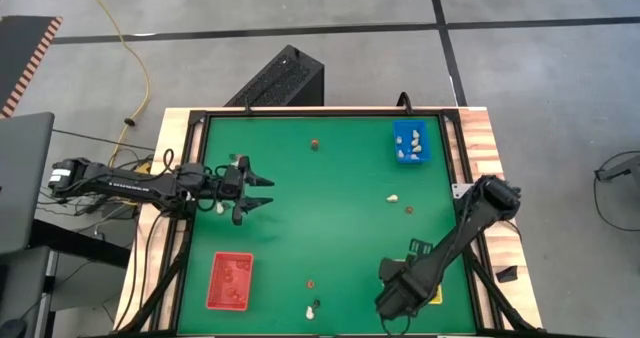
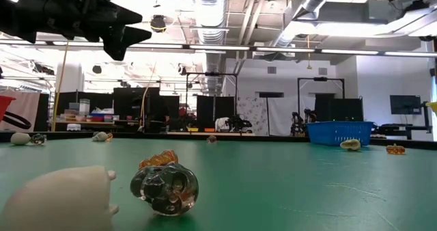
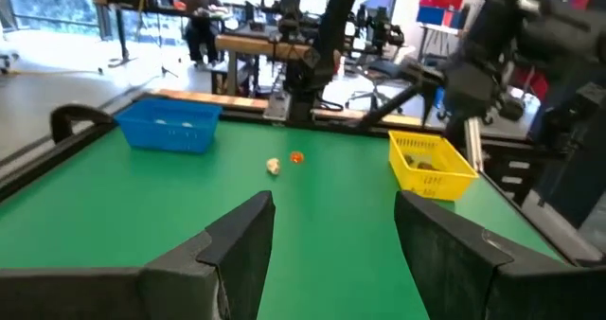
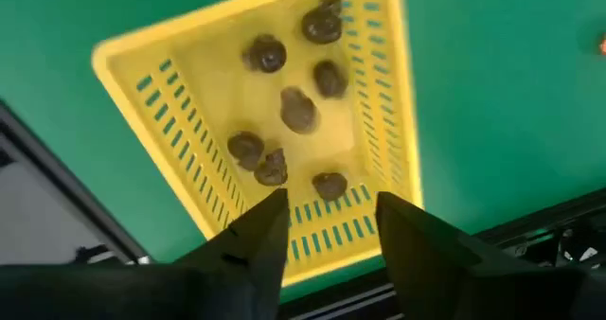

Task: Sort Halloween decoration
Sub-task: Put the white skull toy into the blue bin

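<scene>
Trinkets lie in small groups on the green table (image 1: 330, 208), and some are already in their baskets. The right claw (image 4: 327, 227) hangs just over the yellow basket (image 4: 189, 121), with its two fingers set apart and nothing between them. Right below it, inside that basket, sit the dark trinkets (image 4: 298, 109), bunched together. That claw looks done with this drop, I think.

The left claw (image 1: 262, 193) floats above the table, far from the yellow basket, and its fingers are partly open and hold nothing. Out past its tips, well away, lie a cream trinket (image 1: 393, 198) and an orange trinket (image 1: 408, 209), close together. In the left wrist view the same pair shows straight ahead between the fingers, cream (image 3: 273, 167) and orange (image 3: 296, 157). So this claw points right at them and would need to go forward and down.

The blue basket (image 1: 410, 156) with the cream ones stands beyond that pair. The red basket (image 1: 230, 280) sits nearer the left claw, off to one side. More loose ones, a cream piece (image 1: 309, 314) among them, wait near the table edge closest to the low camera. They lie nearer the right claw, so I guess that arm would take those.
</scene>
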Motion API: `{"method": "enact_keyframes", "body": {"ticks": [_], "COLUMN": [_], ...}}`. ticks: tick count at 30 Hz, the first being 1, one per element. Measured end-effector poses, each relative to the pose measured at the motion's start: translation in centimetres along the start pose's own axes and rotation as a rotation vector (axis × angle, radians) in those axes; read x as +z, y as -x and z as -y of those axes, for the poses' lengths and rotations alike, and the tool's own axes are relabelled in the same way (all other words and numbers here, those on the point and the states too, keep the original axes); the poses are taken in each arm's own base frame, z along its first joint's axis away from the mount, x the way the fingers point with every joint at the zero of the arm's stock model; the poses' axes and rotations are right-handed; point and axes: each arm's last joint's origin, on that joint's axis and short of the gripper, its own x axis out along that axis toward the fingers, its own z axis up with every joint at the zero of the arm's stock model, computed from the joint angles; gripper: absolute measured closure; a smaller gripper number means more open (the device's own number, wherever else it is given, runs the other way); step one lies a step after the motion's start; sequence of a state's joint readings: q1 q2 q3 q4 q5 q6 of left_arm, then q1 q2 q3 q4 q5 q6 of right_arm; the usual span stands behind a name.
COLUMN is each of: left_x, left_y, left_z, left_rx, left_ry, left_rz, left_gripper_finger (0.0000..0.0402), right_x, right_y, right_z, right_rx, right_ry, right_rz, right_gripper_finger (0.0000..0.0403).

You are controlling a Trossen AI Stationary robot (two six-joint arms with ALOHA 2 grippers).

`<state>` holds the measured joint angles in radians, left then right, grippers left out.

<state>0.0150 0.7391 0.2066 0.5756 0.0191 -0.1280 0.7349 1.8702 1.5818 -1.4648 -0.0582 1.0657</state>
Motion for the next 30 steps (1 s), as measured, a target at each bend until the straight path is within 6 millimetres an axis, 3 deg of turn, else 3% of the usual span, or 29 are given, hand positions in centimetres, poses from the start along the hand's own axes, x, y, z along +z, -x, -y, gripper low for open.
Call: {"method": "enact_keyframes", "body": {"ticks": [5,11,17,23,30], "left_x": [0.0,0.0,-0.1,0.0,-0.2], "left_y": [0.0,0.0,0.0,0.0,0.0], "left_z": [0.4,0.5,0.5,0.3,0.1], "left_rx": [-0.028,-0.027,-0.023,0.046,0.121], "left_ry": [-0.012,-0.035,-0.036,-0.044,-0.046], "left_rz": [-0.003,0.001,-0.001,0.004,-0.011], "left_gripper_finger": [0.0191,0.0191,0.0191,0.0191,0.0191], "right_x": [0.0,1.4,2.9,5.6,12.7], "right_y": [2.1,4.2,0.5,-2.3,-2.1], "right_z": [2.4,8.3,15.3,19.8,23.3], "right_rx": [-0.002,-0.029,0.046,0.014,0.025], "right_ry": [0.025,0.014,-0.051,-0.134,-0.303], "right_rz": [0.058,0.207,0.277,0.555,1.014], "right_gripper_finger": [0.0176,0.0174,0.0174,0.0174,0.0174]}}
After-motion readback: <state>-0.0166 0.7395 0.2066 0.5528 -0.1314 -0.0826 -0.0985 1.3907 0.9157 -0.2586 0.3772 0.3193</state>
